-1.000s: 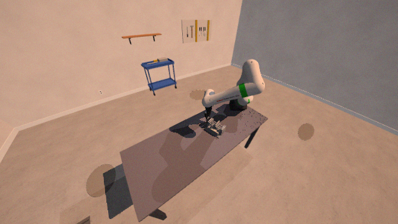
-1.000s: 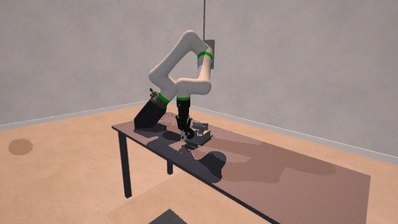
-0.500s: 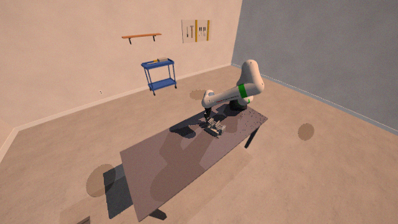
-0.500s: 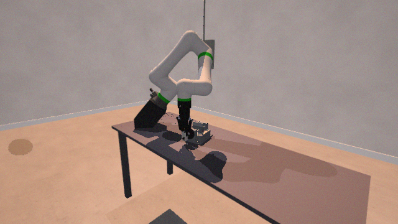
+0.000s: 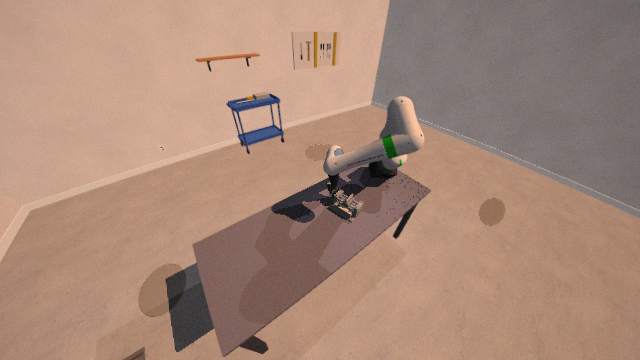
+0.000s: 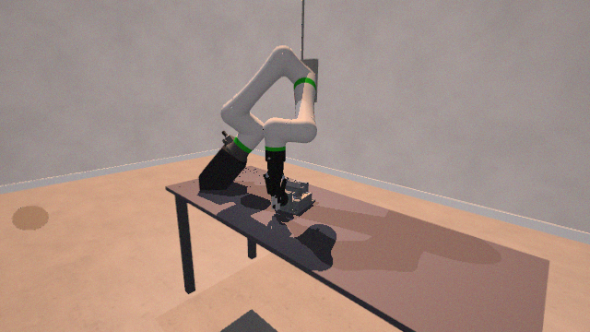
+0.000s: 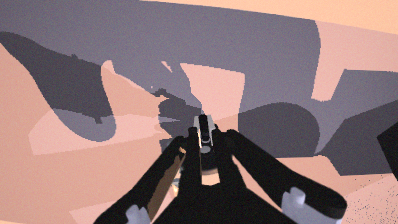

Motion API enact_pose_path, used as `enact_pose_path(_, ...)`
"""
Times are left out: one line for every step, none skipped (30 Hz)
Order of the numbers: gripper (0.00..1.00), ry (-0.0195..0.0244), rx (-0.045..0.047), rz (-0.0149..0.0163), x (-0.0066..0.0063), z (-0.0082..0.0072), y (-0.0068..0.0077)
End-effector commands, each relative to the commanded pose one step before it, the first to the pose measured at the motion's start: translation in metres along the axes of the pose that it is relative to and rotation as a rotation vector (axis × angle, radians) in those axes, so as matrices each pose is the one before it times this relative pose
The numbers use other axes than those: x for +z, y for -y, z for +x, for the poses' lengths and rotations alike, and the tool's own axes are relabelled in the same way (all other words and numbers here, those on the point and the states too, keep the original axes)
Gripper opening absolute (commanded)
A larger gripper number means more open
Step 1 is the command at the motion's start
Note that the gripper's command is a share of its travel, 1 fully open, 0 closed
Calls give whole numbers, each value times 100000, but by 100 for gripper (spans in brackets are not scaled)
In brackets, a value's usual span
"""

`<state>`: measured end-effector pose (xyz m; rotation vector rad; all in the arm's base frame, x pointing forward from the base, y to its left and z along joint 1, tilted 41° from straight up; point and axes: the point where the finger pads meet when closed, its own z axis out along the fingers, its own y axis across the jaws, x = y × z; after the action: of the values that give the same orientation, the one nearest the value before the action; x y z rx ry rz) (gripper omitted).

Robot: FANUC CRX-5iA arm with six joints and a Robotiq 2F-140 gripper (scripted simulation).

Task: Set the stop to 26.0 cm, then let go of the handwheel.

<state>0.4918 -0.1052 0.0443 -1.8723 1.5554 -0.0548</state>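
A small grey stop fixture stands on the table near the arm's base; it also shows in the exterior view. My gripper reaches down at the fixture's end and is shut on the handwheel's handle, a small dark and grey piece between the black fingers. In the exterior and top views the gripper is at the left end of the fixture. The stop's scale and its reading are too small to make out.
The long brown table stretches away from the fixture. The arm's dark base sits at the table's corner. A blue cart and a wall shelf stand far off by the wall.
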Motion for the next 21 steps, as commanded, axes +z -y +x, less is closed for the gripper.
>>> enact_pose_path(4,-44,11,59,-6,20,320)
enact_pose_path(4,0,0,0,-1,0,93)
enact_pose_path(4,0,0,0,-1,0,94)
enact_pose_path(4,0,0,0,-1,0,95)
enact_pose_path(4,0,0,0,-12,0,94)
enact_pose_path(4,0,0,0,-18,0,94)
enact_pose_path(4,0,0,0,-18,0,95)
enact_pose_path(4,0,0,0,-18,0,95)
enact_pose_path(4,0,0,0,-19,0,96)
enact_pose_path(4,0,0,0,0,0,0)
enact_pose_path(4,0,0,0,0,0,0)
enact_pose_path(4,0,0,0,-21,0,96)
enact_pose_path(4,0,0,0,-36,0,95)
enact_pose_path(4,0,0,0,-36,0,95)
enact_pose_path(4,0,0,0,-37,0,96)
enact_pose_path(4,0,0,0,-37,0,97)
enact_pose_path(4,0,0,0,-37,0,97)
enact_pose_path(4,1,0,0,-56,0,95)
enact_pose_path(4,0,0,0,-57,0,95)
enact_pose_path(4,0,0,0,-58,0,96)
enact_pose_path(4,0,0,0,-58,0,97)
